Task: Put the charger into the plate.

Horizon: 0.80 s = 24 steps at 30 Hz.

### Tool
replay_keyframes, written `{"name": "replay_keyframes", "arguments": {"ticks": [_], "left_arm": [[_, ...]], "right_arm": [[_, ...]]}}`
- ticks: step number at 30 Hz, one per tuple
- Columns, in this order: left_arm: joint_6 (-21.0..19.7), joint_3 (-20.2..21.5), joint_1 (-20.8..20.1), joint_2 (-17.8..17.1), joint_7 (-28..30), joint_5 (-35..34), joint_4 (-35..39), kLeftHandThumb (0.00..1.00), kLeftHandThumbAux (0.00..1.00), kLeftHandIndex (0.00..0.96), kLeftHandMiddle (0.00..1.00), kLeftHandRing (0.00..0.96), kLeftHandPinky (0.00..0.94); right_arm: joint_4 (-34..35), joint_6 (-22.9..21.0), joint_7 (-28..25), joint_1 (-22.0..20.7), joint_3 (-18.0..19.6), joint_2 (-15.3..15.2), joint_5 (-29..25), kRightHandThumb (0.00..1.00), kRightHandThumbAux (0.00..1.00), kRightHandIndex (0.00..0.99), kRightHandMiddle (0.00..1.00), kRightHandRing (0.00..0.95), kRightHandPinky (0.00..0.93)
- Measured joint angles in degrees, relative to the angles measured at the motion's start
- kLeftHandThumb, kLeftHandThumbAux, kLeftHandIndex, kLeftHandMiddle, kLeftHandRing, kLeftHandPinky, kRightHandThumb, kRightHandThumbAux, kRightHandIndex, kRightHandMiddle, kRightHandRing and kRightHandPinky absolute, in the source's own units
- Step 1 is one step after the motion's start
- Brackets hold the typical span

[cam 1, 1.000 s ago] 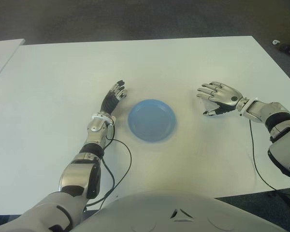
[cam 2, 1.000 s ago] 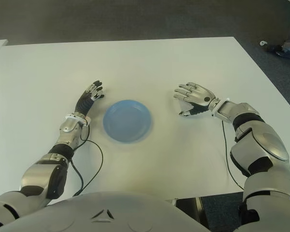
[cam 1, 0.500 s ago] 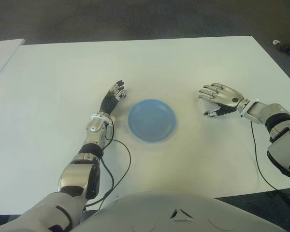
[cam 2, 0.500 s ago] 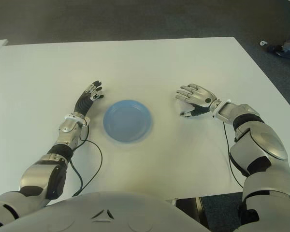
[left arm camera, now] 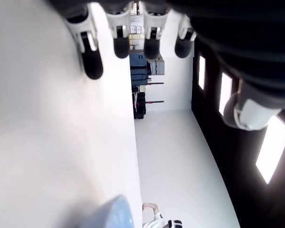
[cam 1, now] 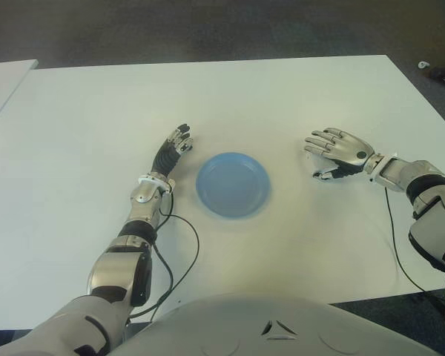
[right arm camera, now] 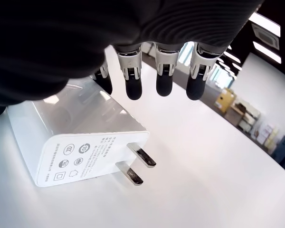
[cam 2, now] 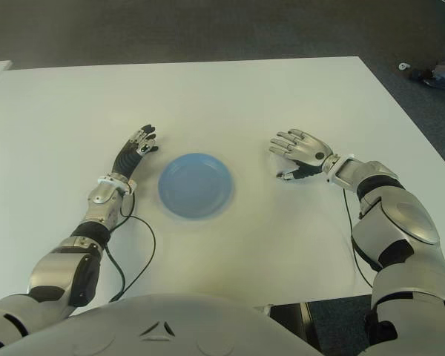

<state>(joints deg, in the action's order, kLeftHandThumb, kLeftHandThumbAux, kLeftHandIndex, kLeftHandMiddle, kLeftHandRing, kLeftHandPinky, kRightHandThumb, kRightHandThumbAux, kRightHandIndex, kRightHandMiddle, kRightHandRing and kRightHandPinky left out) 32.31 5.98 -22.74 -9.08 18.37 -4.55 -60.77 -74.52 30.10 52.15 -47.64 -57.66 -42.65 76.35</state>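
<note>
A white charger (right arm camera: 80, 142) lies flat on the white table (cam 1: 282, 96), its two metal prongs (right arm camera: 137, 166) pointing out sideways. My right hand (cam 1: 320, 156) hovers palm-down right over it, to the right of the plate, so the eye views hide the charger. Its fingertips (right arm camera: 164, 85) hang spread just above the charger and do not clasp it. The blue plate (cam 1: 232, 184) sits empty in the middle of the table. Beside the plate's left rim is my left hand (cam 1: 179, 141), fingers (left arm camera: 92, 66) stretched out and holding nothing.
A black cable (cam 1: 179, 256) loops on the table beside my left forearm, and another (cam 1: 391, 237) trails from my right wrist to the near edge. A second white table (cam 1: 4, 78) stands at the far left. Dark floor surrounds the table.
My right hand has drifted slightly right and down over the charger. The left hand and the plate have hardly moved.
</note>
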Motion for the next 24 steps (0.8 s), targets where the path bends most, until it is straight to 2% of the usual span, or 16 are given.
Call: {"name": "replay_keyframes", "arguments": {"ticks": [10, 24], "left_arm": [[0.0, -0.3, 0.4, -0.6, 0.9, 0.0, 0.5, 0.000, 0.445, 0.000, 0.015, 0.013, 0.041], [-0.3, -0.3, 0.8, -1.6, 3.2, 0.0, 0.9, 0.000, 0.425, 0.013, 0.000, 0.000, 0.013]], "right_arm": [[0.0, -0.1, 1.5, 0.3, -0.9, -0.1, -0.2, 0.477, 0.109, 0.000, 0.000, 0.000, 0.000], [-0.8, -1.3, 1.3, 2.8, 0.3, 0.3, -4.2, 0.441, 0.090, 0.000, 0.000, 0.000, 0.000]]}}
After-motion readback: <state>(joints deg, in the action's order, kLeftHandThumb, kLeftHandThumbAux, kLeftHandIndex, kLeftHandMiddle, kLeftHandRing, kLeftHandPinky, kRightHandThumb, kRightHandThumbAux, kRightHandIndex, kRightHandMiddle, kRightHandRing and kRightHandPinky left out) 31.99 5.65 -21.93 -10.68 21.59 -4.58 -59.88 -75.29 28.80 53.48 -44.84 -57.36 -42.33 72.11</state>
